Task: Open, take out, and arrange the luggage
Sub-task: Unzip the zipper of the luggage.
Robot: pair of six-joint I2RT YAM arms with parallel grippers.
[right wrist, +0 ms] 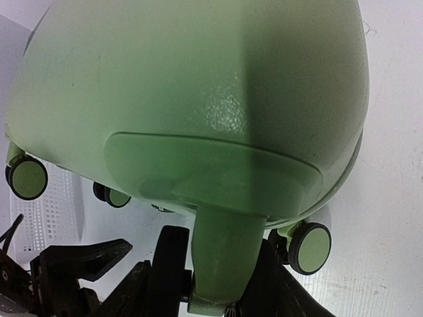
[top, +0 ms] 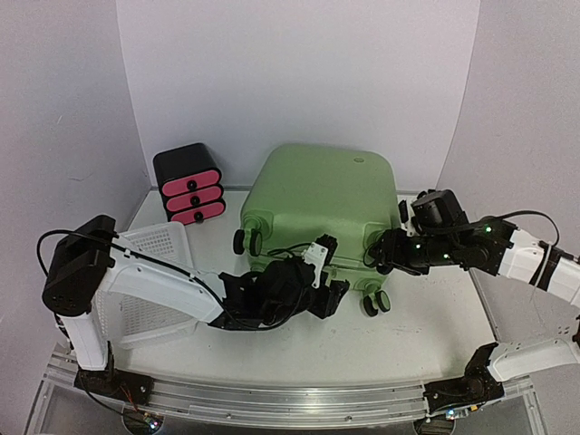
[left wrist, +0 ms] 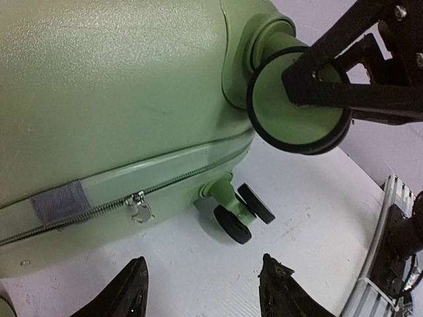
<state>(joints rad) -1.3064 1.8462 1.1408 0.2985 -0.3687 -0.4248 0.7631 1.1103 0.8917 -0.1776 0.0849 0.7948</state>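
Centre blocked by luggage (top: 317, 204), left by basket (top: 149, 246); counter (top: 426, 326) front-right is free for a pass.

Luggage (right wrist: 198, 86): is overflowing the top edge of the right wrist view.
Caster leg (right wrist: 218, 257): is dropping past the bottom edge between the right fingers (right wrist: 168, 264), so the edge is cutting off its wheel.
Left fingers (left wrist: 132, 290): only the tips are showing at the lower edge of the left wrist view.
Basket (top: 159, 243): the left arm (top: 154, 281) is crossing and hiding its middle.
Zipper pull (left wrist: 140, 210): is appearing clearly in the left wrist view.
Right arm (top: 535, 258): is running off the right edge.
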